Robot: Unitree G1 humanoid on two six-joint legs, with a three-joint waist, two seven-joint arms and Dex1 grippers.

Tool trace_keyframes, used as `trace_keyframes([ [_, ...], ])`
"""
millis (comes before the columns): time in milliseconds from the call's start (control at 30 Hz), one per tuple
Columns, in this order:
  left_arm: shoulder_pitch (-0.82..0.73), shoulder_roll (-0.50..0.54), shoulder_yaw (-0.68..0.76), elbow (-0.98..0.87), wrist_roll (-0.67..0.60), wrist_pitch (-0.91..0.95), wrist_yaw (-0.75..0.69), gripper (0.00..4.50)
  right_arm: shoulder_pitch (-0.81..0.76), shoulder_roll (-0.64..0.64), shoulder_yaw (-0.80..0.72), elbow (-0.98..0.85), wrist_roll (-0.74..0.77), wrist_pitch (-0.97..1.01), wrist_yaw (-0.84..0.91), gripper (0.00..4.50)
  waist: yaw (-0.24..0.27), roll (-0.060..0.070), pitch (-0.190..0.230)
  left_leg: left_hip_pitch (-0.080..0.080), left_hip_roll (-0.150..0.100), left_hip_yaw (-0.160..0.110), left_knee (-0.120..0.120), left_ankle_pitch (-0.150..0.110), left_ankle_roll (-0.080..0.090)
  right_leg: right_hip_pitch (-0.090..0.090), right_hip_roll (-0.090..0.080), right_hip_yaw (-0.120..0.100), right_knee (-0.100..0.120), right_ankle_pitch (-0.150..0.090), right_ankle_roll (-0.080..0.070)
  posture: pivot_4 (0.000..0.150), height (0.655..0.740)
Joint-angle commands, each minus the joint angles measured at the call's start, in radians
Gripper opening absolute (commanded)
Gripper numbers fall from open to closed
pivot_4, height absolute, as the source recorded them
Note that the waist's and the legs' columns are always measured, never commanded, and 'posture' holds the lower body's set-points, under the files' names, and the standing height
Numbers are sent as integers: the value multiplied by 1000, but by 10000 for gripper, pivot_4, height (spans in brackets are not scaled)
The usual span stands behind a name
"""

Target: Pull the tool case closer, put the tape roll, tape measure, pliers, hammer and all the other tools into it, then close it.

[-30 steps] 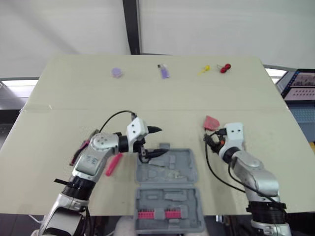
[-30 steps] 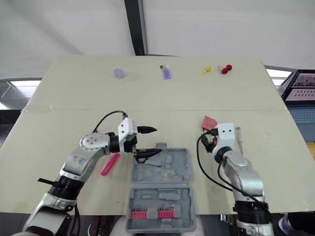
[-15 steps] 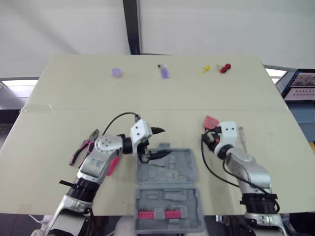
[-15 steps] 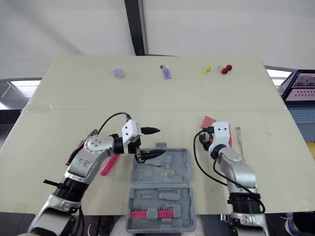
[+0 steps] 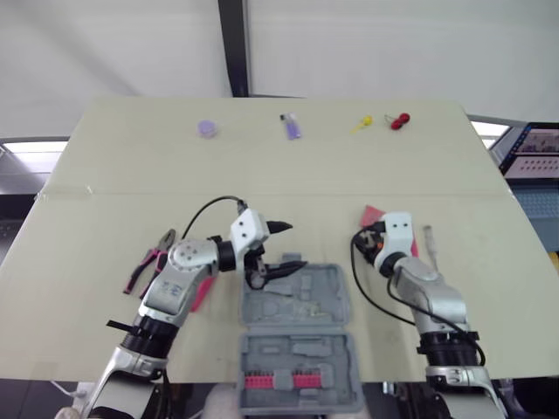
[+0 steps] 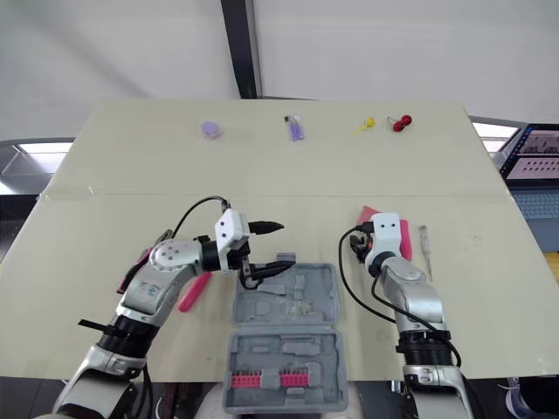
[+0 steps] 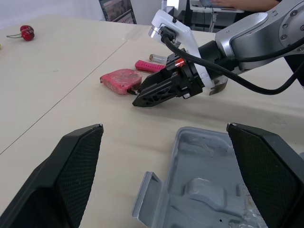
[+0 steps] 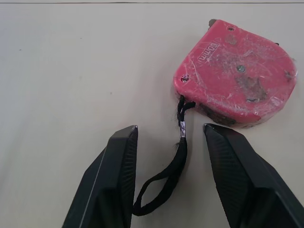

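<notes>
The grey tool case (image 5: pixel 297 301) lies open near the table's front edge, its lid (image 5: pixel 301 371) folded toward me with pink bits in it. My left gripper (image 5: pixel 293 246) hovers open over the tray's far left corner, holding nothing. A red tape measure (image 8: pixel 235 71) lies to the right of the case. My right gripper (image 8: pixel 169 128) is open just short of it, fingers either side of its black wrist strap (image 8: pixel 166 180). Pliers (image 5: pixel 148 262) and a pink-handled tool (image 5: pixel 203 291) lie left of the case, partly under my left arm. A screwdriver (image 6: pixel 424 240) lies beside the right wrist.
Along the far edge lie a purple tape roll (image 5: pixel 207 128), a small purple item (image 5: pixel 292 127), a yellow item (image 5: pixel 362 124) and a red one (image 5: pixel 399 120). A fold line crosses the table (image 5: pixel 105 227) midway. Monitors stand off the right edge.
My right gripper has moved left, closer to the tape measure. The left arm shifted slightly right, uncovering the pliers, and stays open over the case corner.
</notes>
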Motion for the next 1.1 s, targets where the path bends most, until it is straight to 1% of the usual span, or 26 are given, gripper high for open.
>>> trace_keyframes([
  [33, -11, -2, 15, -18, -3, -13, 4, 45000, -11, -3, -10, 17, -7, -30, 4, 9427, -1, 0, 0, 0, 0, 0, 0, 0, 0, 0, 0, 0, 0, 0, 0, 1500, 7400],
  [67, -10, -2, 15, -18, -3, -13, 4, 45000, -12, -3, -11, 19, -7, -32, 5, 3750, -1, 0, 0, 0, 0, 0, 0, 0, 0, 0, 0, 0, 0, 0, 0, 1500, 7400],
  [100, -9, -1, 15, -19, -3, -13, 4, 45000, -12, -3, -11, 20, -8, -34, 6, 300, -2, 0, 0, 0, 0, 0, 0, 0, 0, 0, 0, 0, 0, 0, 0, 1500, 7400],
  [200, -9, -2, 8, -20, -5, -12, -5, 45000, 1, -13, 2, -9, -2, -30, 40, 300, -1, 0, 0, 0, 0, 0, 0, 0, 0, 0, 0, 0, 0, 0, 0, 1500, 7400],
  [400, -11, 36, -14, -4, 8, -33, -76, 45000, 89, -57, 22, -159, 27, 21, 122, 300, 1, 0, 0, 0, 0, 0, 0, 0, 0, 0, 0, 0, 0, 0, 0, 1500, 7400],
  [533, -24, 69, -44, 26, 25, -65, -141, 45000, 208, -102, 9, -300, 61, 69, 169, 300, 4, 0, 0, 0, 0, 0, 0, 0, 0, 0, 0, 0, 0, 0, 0, 1500, 7400],
  [633, -34, 78, -52, 42, 25, -78, -175, 45000, 263, -131, -3, -369, 72, 94, 177, 300, 4, 0, 0, 0, 0, 0, 0, 0, 0, 0, 0, 0, -1, 0, 0, 1500, 7400],
  [733, -42, 96, -69, 57, 28, -95, -231, 45000, 357, -180, -43, -487, 119, 146, 212, 300, 7, 0, 0, 0, 0, 0, 0, 0, 0, 0, 0, 0, -1, 0, 0, 1500, 7400],
  [867, -45, 95, -84, 69, 27, -108, -276, 45000, 460, -219, -73, -596, 172, 194, 238, 300, 14, 0, 0, -1, 0, 0, -1, 0, 0, 0, 0, 0, -1, 0, 0, 1500, 7400],
  [1100, -33, 78, -119, 77, 31, -130, -323, 45000, 675, -244, -134, -743, 249, 237, 260, 300, 37, 0, 0, -1, -1, 0, 0, 0, 0, 0, 0, 0, -2, 0, 0, 1500, 7400],
])
